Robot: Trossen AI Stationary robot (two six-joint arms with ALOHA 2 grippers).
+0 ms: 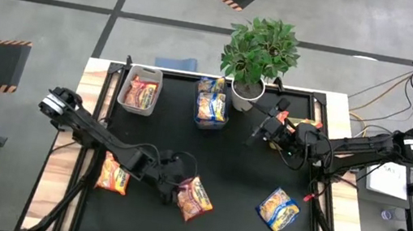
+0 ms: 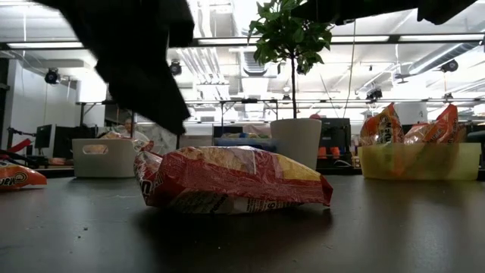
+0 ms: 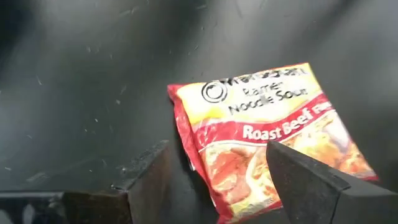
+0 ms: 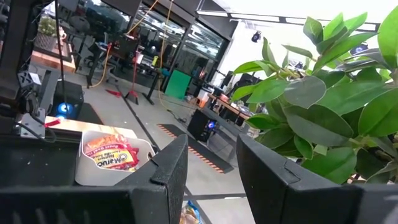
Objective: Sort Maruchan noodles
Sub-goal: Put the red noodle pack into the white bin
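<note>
A red Roast Beef Maruchan packet (image 1: 194,198) (image 3: 267,130) (image 2: 235,178) lies flat on the black table, near its near edge. My left gripper (image 1: 174,183) (image 3: 217,146) hovers open just over the packet's left end, with one finger on either side of its corner. An orange packet (image 1: 113,174) lies to the left and a blue-and-yellow packet (image 1: 279,208) to the right. My right gripper (image 1: 255,133) (image 4: 211,140) hangs open and holding nothing beside the plant pot, far from the loose packets.
A grey bin (image 1: 141,89) (image 4: 112,155) holding red packets stands at the far left. A second bin (image 1: 212,106) with packets standing in it sits beside it. A potted plant (image 1: 257,53) (image 2: 294,136) stands at the far edge. Black table (image 1: 238,178) lies bare between the loose packets.
</note>
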